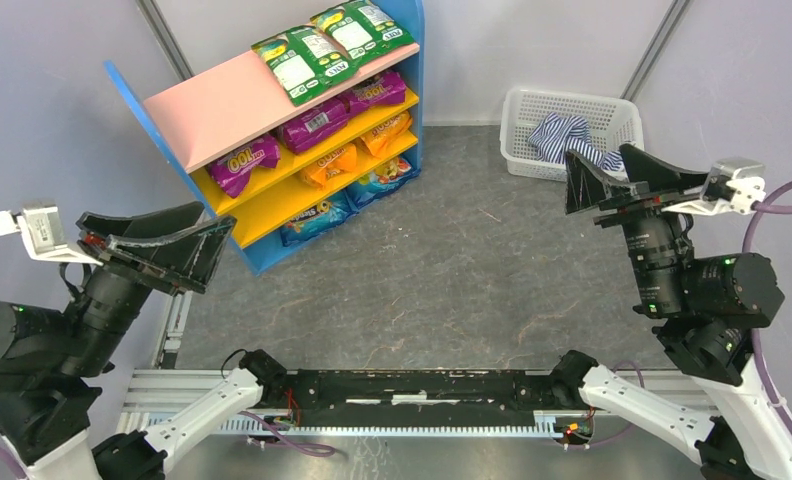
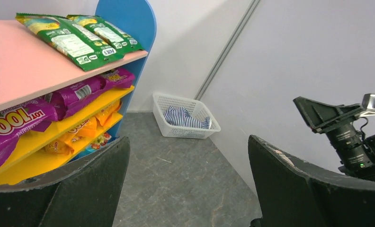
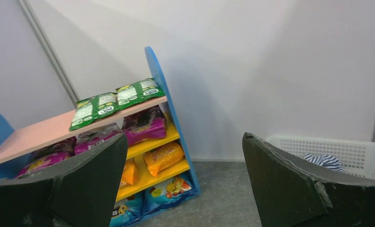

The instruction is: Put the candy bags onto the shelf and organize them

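The shelf [image 1: 212, 105] stands at the back left, with blue sides, a pink top and yellow boards. Candy bags lie on every level: green ones [image 1: 332, 45] on top, purple [image 1: 317, 120] below, then orange [image 1: 357, 150], and blue [image 1: 347, 205] at the bottom. My left gripper [image 1: 217, 255] hovers open at the near left, short of the shelf's front corner, with nothing between its fingers [image 2: 189, 139]. My right gripper [image 1: 597, 170] is raised at the right, open and empty [image 3: 185, 136], facing the shelf [image 3: 39, 130] from across the floor.
A white mesh basket [image 1: 517, 130] holding a striped blue-white cloth [image 1: 562, 135] sits at the back right, just behind the right gripper. Grey walls close in at the back and sides. The arm bases and a metal rail [image 1: 412, 385] run along the near edge.
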`<state>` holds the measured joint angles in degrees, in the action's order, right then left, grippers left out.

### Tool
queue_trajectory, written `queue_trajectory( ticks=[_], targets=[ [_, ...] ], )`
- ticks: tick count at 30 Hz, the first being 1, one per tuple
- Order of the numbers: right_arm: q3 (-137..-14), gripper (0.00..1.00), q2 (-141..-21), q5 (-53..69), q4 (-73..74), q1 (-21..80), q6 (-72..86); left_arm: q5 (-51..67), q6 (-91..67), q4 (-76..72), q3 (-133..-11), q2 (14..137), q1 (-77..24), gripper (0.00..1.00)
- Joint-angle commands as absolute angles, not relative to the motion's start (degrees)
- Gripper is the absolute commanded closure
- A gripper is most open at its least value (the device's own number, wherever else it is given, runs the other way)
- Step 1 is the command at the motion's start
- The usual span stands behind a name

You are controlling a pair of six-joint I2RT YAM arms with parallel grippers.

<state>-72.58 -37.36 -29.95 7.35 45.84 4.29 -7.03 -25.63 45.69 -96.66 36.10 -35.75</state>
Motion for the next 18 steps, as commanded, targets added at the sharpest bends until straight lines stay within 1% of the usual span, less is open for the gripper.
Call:
queue_trajectory(
  ticks=[1,10,12,15,18],
  targets=[
    [-72.57,0.02,-39.09,-35.88,8.88,45.71,2.57,-7.27,-23.1,43.55,-99.46,37.29,-35.89,0.0],
    [-75.01,0.02,-43.32,-36.38,7.97,45.78,0.75,-10.17,-23.87,44.03,-100.28,36.3,-35.86,0.0],
    [-73.92,0.02,-42.85,-36.64,6.77,45.72,0.82,-10.56,-23.72,44.14,-100.43,36.22,-35.86,0.0],
    [-69.45,0.02,-41.43,-32.0,3.04,45.75,-2.44,-10.58,-23.58,44.12,-100.17,36.25,-35.84,0.0],
    [-67.3,0.02,-41.01,-32.13,0.91,45.77,-4.09,-10.53,-23.63,44.16,-99.79,36.47,-35.86,0.0]
  ],
)
